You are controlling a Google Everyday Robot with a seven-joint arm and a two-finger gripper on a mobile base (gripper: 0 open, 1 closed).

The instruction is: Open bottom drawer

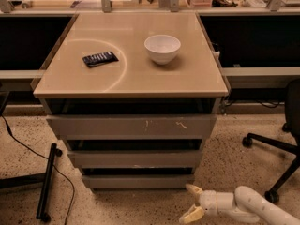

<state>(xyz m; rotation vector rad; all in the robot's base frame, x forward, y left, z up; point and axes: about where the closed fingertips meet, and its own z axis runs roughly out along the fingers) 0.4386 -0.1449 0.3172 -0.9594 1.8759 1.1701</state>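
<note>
In the camera view, the tool hangs low at the near right, close to the floor. Its two fingers are spread wide and hold nothing. The bottom drawer, the cabinet's lowest grey front, lies just left of the tool, not touching it. The worktop carries a white bowl.

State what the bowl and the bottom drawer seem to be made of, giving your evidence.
Bowl: likely ceramic or plastic; smooth, glossy white. Bottom drawer: perhaps painted metal or laminate; flat matte grey. The gripper hangs open near the floor, lower right of it.
</note>
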